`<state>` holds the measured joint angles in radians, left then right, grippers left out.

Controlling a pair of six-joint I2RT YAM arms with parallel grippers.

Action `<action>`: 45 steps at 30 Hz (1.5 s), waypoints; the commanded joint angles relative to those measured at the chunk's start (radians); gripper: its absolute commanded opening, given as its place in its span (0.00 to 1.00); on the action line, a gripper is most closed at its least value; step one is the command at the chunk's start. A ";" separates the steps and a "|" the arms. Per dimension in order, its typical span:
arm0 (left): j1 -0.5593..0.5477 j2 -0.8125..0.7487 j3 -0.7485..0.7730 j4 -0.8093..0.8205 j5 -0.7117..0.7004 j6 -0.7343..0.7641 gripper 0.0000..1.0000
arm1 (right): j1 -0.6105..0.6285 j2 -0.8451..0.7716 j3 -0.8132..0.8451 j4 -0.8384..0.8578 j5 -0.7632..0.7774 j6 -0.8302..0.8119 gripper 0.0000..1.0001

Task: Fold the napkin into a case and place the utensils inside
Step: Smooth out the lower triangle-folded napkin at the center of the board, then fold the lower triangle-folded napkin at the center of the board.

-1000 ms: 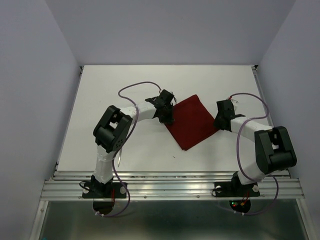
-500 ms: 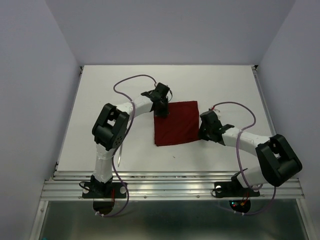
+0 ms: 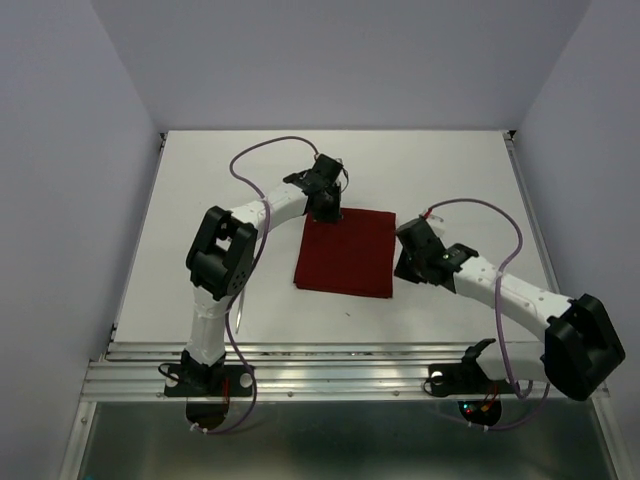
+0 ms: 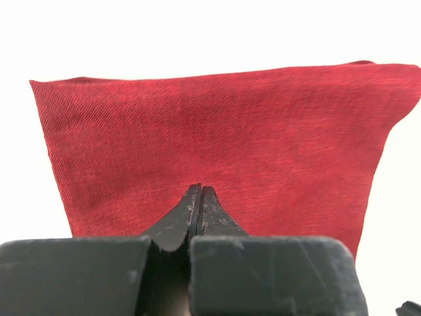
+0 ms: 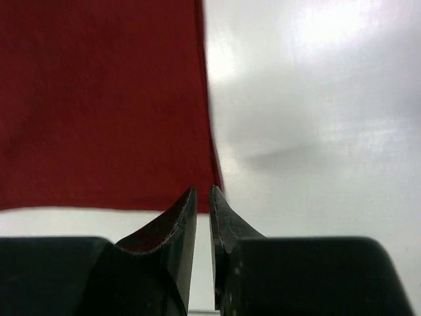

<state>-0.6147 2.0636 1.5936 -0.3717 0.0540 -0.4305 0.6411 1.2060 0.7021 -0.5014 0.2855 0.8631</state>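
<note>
Here's the napkin (image 3: pixel 345 255), dark red, lying flat on the white table (image 3: pixel 450 170) as a tidy rectangle. Its long sides run away from the arms, a touch askew.

The left claw (image 3: pixel 327 208) is above the napkin's far edge, close to the far-left corner, and it's clenched tight. From the left wrist view the two fingers (image 4: pixel 177 220) press together with no gap, tips just above the red weave, gripping nothing. The cloth spreads beyond the tips to both sides, smooth and plain, and its far edge runs straight across the view.

Over to the right claw (image 3: pixel 403 262), sitting at the napkin's right edge, towards the near-right corner. This one is released. Its wrist view shows a thin sliver of light between the fingers with nothing caught in the gap. The napkin's corner lies just past the tips, red to the left and bare table to the right.

Both arms reach in from opposite sides of the napkin, a purple cable (image 3: pixel 265 165) looping above each.

A slim silver utensil (image 3: pixel 241 312) lies on the table well to the near-left of the napkin, tucked against the left arm. It is too small to say which piece it is.
</note>
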 commanded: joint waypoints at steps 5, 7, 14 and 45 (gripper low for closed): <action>-0.007 -0.040 0.028 0.002 0.055 0.010 0.00 | -0.179 0.280 0.349 0.147 -0.072 -0.267 0.16; -0.007 -0.054 0.016 0.004 0.055 0.007 0.00 | -0.225 0.366 0.431 0.147 -0.115 -0.298 0.15; -0.006 -0.102 -0.049 0.022 0.053 -0.001 0.00 | -0.244 0.639 0.651 0.162 -0.174 -0.334 0.11; -0.016 -0.171 -0.110 0.036 0.023 -0.004 0.07 | -0.262 0.783 0.669 0.192 -0.002 -0.355 0.09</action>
<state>-0.6197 1.9636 1.4853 -0.3382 0.0963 -0.4351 0.3851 1.9324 1.3514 -0.3279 0.2417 0.5194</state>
